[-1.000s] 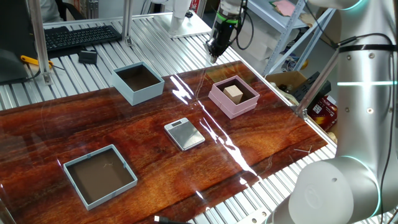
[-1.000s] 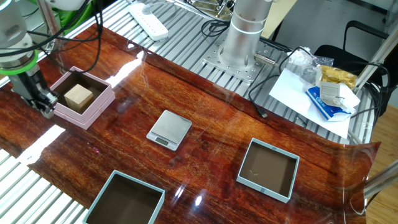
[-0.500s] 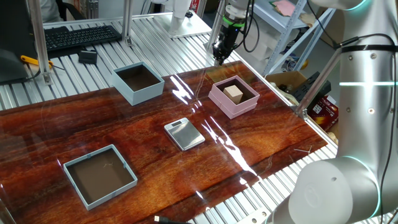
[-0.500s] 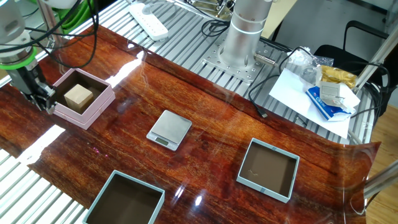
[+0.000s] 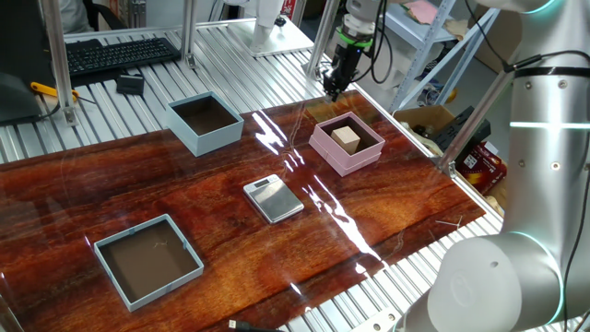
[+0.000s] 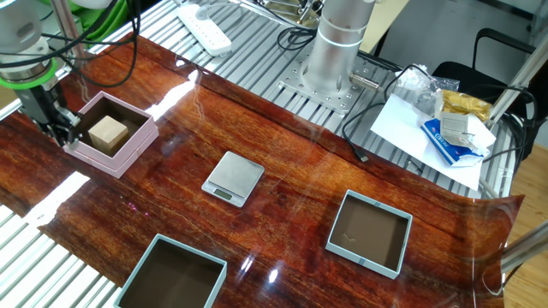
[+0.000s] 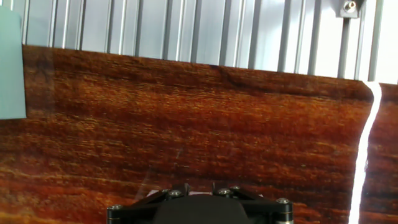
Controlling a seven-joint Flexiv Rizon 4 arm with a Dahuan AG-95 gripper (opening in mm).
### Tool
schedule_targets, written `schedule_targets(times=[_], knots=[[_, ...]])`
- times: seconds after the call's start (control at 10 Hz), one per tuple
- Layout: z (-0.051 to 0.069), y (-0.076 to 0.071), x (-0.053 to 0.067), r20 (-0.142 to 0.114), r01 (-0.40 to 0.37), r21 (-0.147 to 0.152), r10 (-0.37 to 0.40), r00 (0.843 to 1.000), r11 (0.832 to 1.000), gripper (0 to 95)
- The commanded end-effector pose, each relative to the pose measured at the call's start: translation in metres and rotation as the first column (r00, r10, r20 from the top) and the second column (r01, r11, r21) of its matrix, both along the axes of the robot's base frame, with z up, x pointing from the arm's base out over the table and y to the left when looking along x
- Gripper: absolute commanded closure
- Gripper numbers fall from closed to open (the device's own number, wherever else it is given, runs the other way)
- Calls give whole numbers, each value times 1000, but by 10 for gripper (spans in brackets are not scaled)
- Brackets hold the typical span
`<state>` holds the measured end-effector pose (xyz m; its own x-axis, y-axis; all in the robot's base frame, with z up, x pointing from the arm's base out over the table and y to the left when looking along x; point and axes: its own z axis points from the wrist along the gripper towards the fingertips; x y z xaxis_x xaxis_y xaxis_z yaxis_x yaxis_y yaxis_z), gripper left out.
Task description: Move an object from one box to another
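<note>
1. Upper left of one fixed view: blue box [image 5: 205, 122], tall-walled, dark inside, holding nothing; the likely destination.
2. Lower left of the same view: wider grey tray [image 5: 148, 259], not part of the job.
3. Centre: silver scale [image 5: 273, 198] lying flat on the wood-grain table [image 5: 111, 189], well apart from every box.
4. Right of centre: pink box [image 5: 346, 144] with the cube [image 5: 347, 137] resting inside, untouched. Same pair at upper left of the other fixed view: cube [image 6: 108, 133] inside pink box [image 6: 109, 135].
5. Upper right of centre: gripper [image 5: 332, 88] hanging above the table, just beyond the pink box's far side, not yet over the cube. In the other fixed view, gripper [image 6: 65, 137] higher than the box's left wall, near it but seemingly not touching.
6. Jaw state: slightly open; fingers small and dark in both fixed views, and the hand view shows the gripper at the bottom edge above bare wood.
7. Step in hand, as a judgement: the approach, with no grasp made.
8. Next move calls for shifting over the cube, jaws spread wider than it, then a straight descent clearing the low pink walls.
</note>
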<state>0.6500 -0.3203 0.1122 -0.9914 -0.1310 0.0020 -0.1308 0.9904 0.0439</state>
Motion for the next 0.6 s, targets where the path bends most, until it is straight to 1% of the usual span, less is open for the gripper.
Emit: schedule_targets(times=[0.1,0.2,0.3,0.4,0.5,0.6], knots=[[-1,-2,-3,1,-1,0,1,1000,1000,760],[-2,-3,-5,1,4,0,-4,1000,1000,760],[-4,-4,-9,9,12,1,-12,1000,1000,760],[-5,-4,-12,11,17,1,-17,1000,1000,760],[-8,2,-18,14,29,0,-29,999,1000,760],[-9,6,-21,14,33,-1,-33,999,999,760]])
